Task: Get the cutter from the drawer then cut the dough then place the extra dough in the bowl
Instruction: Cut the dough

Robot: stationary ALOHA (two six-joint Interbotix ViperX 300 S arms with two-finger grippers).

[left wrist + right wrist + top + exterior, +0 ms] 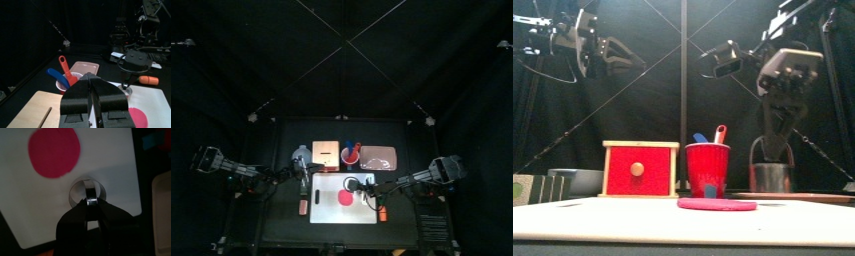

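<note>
**Cutter in hand beside the dough, cut not yet made**

The white board (329, 212) lies at the table's front and carries the work. Behind it stand the wooden box (640, 170), its red drawer front looking closed, and the pink tray (378, 158). What seems to be the bowl (573, 180) sits to the box's left. The red cup (707, 168) with its two toy knives stands between box and tray.

The dough (55, 152) is a flat red disc on the board, whole and uncut. The cutter (770, 178) is over the board just beside the dough, not above it. I cannot tell whether its rim touches the board.

The right gripper (91, 202) is clamped on the cutter's flat metal handle (91, 189), at the top of its arch. The left gripper (91, 80) hangs high over the box side, its jaws pressed together with nothing between them.

The cutter is probably light and stiff, but a flat band may swivel in the jaws, so the ring could tilt when pressed. A grip at the handle's middle looks best for a level push.

The dough appears soft and likely clings to metal and board. The leftover ring would be floppy and easy to tear, so it is best pinched at its outer edge.
</note>
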